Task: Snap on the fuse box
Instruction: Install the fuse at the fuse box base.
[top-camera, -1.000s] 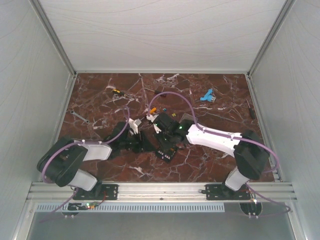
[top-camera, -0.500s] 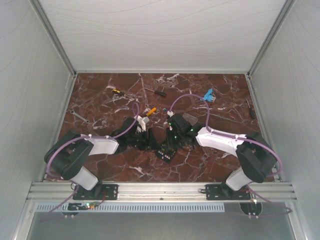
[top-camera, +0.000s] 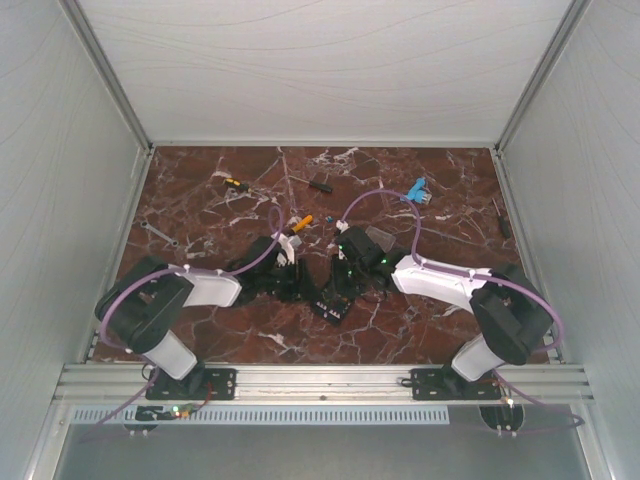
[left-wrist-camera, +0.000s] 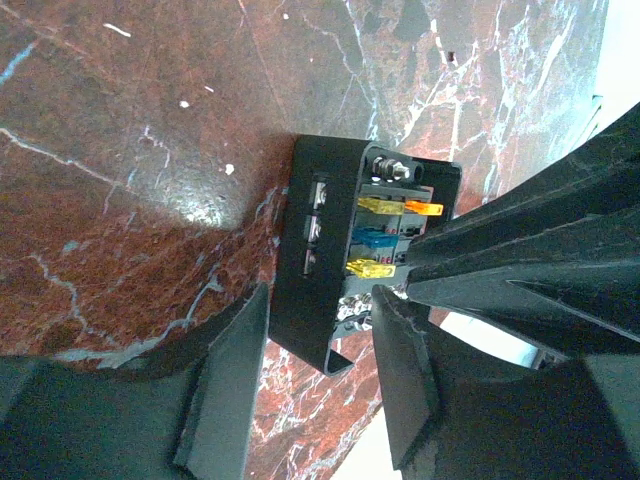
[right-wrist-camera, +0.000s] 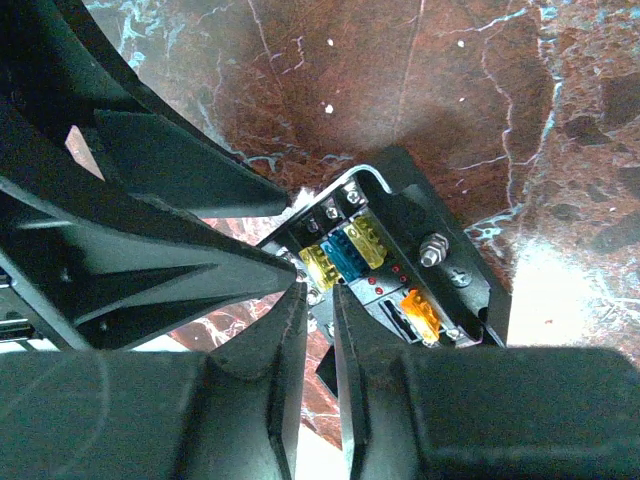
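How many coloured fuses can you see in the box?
4, all in the fuse box: a yellow fuse, blue fuse and second yellow fuse side by side, an orange fuse set apart. Part of the box is covered; more may be hidden.

The fuse box (top-camera: 329, 301) is a small black square plastic thing, sitting in the near-middle part of the red marble table (top-camera: 200, 215). Its open face shows plainly in both wrist views. There's a row of three little fuses side by side, a yellow fuse (right-wrist-camera: 320, 266), a blue fuse (right-wrist-camera: 343, 255) and a second yellow fuse (right-wrist-camera: 365, 240). An orange fuse (right-wrist-camera: 420, 312) sits apart from them, beside a silver stud (right-wrist-camera: 434, 248). The box looks tipped rather than flat, but I honestly can't tell for sure.
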